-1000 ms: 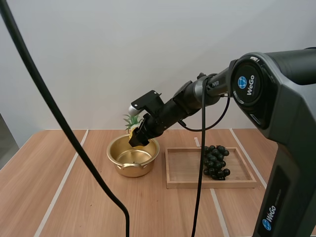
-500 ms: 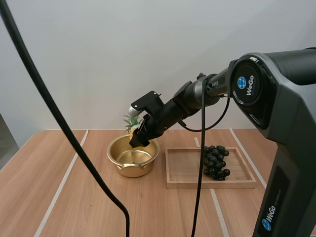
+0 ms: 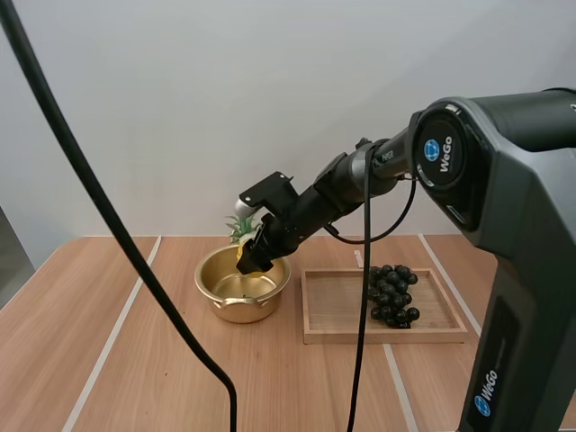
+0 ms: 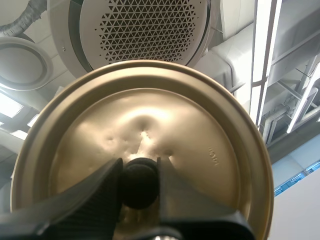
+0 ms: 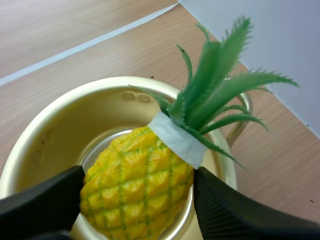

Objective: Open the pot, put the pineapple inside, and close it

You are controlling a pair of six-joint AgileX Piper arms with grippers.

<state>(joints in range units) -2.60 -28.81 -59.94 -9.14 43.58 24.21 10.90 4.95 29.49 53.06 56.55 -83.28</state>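
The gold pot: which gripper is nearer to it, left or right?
Right. The right gripper holds the pineapple just over the open gold pot. The left gripper is away from it, pinching the knob of the lid.

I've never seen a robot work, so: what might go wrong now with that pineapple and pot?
The pineapple, pinched in the right claw over the pot, has leaves reaching past the rim; dropped like this, it might catch there and block the lid. The left claw holds the lid only by its knob, so it could slip.
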